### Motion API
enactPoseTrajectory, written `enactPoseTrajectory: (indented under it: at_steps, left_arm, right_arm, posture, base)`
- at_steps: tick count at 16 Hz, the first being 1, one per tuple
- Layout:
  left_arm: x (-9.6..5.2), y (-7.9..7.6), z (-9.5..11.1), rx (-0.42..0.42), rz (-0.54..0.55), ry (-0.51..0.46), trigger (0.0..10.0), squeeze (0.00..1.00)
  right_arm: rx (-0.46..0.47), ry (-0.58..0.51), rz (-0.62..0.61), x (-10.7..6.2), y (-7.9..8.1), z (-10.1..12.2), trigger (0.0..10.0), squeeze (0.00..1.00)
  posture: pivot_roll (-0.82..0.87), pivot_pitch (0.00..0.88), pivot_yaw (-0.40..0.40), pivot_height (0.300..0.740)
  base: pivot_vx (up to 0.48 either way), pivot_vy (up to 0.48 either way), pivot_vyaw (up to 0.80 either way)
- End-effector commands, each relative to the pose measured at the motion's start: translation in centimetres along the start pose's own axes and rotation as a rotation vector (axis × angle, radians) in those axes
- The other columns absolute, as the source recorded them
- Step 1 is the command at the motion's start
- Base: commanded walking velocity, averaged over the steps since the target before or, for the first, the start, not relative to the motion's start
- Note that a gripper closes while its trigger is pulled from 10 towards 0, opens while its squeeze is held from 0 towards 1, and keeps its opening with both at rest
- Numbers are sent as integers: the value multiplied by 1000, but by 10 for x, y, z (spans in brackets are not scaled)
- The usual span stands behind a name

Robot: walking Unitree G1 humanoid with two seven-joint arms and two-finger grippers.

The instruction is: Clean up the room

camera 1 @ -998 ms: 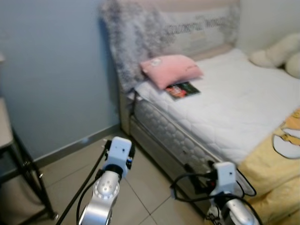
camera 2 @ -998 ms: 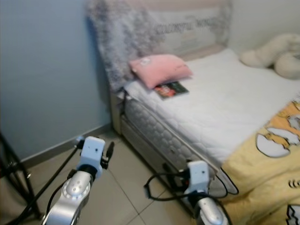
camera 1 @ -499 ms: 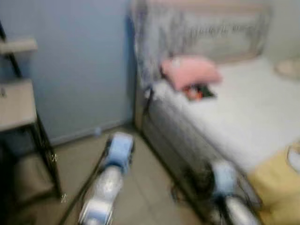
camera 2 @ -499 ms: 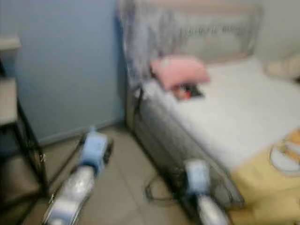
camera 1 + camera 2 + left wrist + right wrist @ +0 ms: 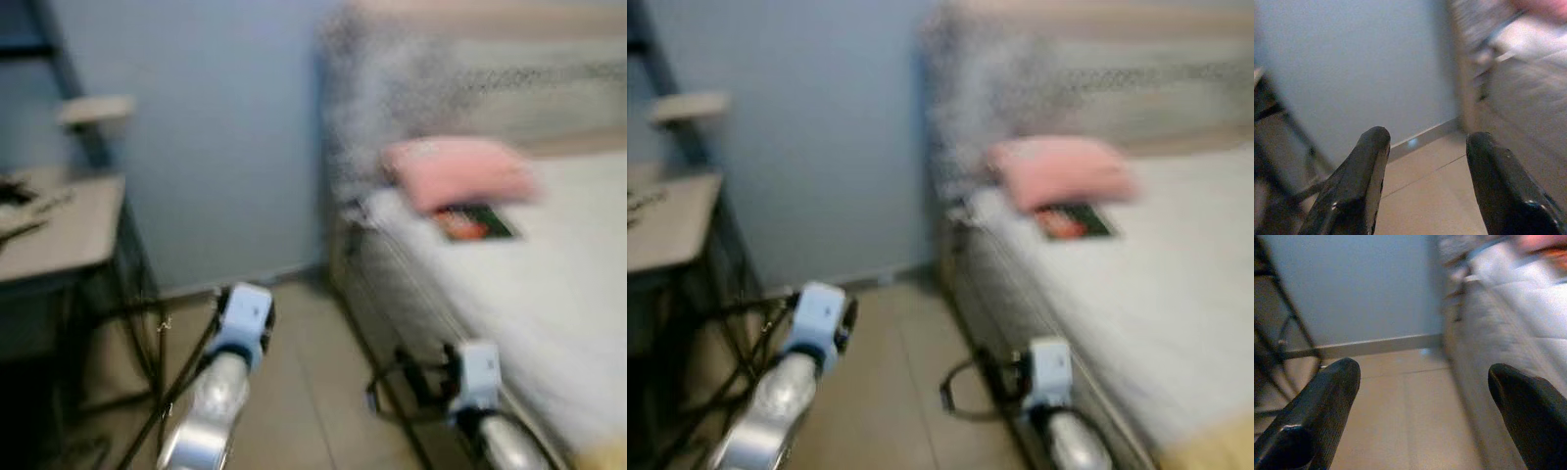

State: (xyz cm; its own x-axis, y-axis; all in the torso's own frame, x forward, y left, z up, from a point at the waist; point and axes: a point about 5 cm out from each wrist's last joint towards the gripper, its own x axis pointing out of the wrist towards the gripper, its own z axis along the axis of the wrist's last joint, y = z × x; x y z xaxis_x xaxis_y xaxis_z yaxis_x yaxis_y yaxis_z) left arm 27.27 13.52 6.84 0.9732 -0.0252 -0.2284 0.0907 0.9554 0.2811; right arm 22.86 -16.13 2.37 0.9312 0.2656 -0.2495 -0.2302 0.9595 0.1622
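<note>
- Left tool (image 5: 1422, 183) and right tool (image 5: 1422, 411) both spread wide, holding nothing.
- Book (image 5: 472, 222) lies upper right on the bed (image 5: 549, 294), beside the pink pillow (image 5: 456, 172).
- Risk (view blurred): clipping the worktop (image 5: 59, 230) at left.

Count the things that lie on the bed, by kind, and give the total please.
Pillow, pink: 1
Book, lying flat just in front of the pillow: 1
Blanket, yellow: 1
Total: 3
The picture is blurred, so smaller things could be missed.
</note>
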Motion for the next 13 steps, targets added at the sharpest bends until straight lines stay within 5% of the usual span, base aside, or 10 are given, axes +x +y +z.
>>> enactPoseTrajectory:
  at_steps: [1,4,10,13]
  left_arm:
    - [1,-9,0,-1,-24,13,10000,0]
    - [3,-18,8,-16,-49,-4,10000,0]
    - [6,-3,15,-56,-15,-50,10000,0]
    - [2,-2,16,-72,7,-58,10000,0]
  right_arm:
    - [0,6,-37,-4,-8,-2,10000,0]
    - [-1,0,-18,-5,-6,2,10000,0]
    - [-5,11,0,3,-5,1,10000,0]
    - [1,15,17,5,-2,0,10000,0]
  posture:
    - [52,0,13,740]
    - [47,0,10,740]
    - [100,0,1,740]
    - [106,0,-4,740]
  base:
    - [394,-266,413]
    - [388,-178,417]
    - [0,0,418]
    - [419,80,421]
